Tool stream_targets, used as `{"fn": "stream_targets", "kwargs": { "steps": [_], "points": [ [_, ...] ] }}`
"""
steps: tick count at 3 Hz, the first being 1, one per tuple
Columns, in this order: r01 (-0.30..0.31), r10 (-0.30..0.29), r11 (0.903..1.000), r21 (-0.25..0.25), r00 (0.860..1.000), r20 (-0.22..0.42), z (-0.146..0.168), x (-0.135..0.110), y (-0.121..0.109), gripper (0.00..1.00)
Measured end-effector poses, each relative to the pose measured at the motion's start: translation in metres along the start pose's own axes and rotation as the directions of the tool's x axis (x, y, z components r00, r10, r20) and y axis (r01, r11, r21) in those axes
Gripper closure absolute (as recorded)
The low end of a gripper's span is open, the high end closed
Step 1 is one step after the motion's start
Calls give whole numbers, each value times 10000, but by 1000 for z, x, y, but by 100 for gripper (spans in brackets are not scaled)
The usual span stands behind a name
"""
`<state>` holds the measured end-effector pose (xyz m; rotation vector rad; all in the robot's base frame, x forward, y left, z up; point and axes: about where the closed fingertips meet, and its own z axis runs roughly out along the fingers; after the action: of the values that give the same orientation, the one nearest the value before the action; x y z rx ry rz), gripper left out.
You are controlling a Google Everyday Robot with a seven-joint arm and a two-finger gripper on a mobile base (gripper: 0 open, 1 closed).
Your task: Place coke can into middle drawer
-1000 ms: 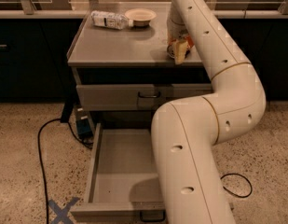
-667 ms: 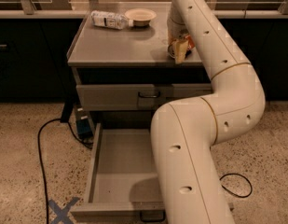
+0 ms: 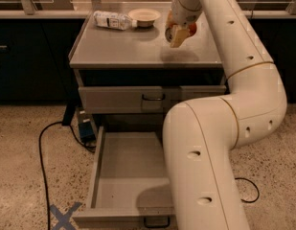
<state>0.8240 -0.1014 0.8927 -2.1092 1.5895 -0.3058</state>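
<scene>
My gripper (image 3: 178,33) is over the right rear of the cabinet top (image 3: 119,49). It is shut on the coke can (image 3: 192,28), whose red-orange side shows between the pale fingers. The can hangs a little above the top, with its shadow on the surface below. The middle drawer (image 3: 130,171) is pulled wide open. Its flat grey floor is bare and its dark loop handle (image 3: 157,222) is at the front edge. My white arm (image 3: 205,166) covers the drawer's right side.
A plastic bottle (image 3: 111,19) lies on its side at the back left of the top, next to a white bowl (image 3: 144,16). The upper drawer (image 3: 123,99) is closed. A black cable (image 3: 42,147), a blue box (image 3: 85,128) and a blue tape cross (image 3: 63,215) are on the floor at left.
The gripper has risen off the cabinet top with the can and moved slightly left. The drawer, bottle and bowl have not moved.
</scene>
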Motion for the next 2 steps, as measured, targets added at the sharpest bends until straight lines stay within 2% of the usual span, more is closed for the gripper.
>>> {"fn": "stream_targets", "kwargs": {
  "steps": [1,2],
  "points": [
    [-183,165,9997,187,9954,947,-20,-19,0,100],
    [-681,669,9977,4,9821,1762,-90,-55,29,100]
  ]
}}
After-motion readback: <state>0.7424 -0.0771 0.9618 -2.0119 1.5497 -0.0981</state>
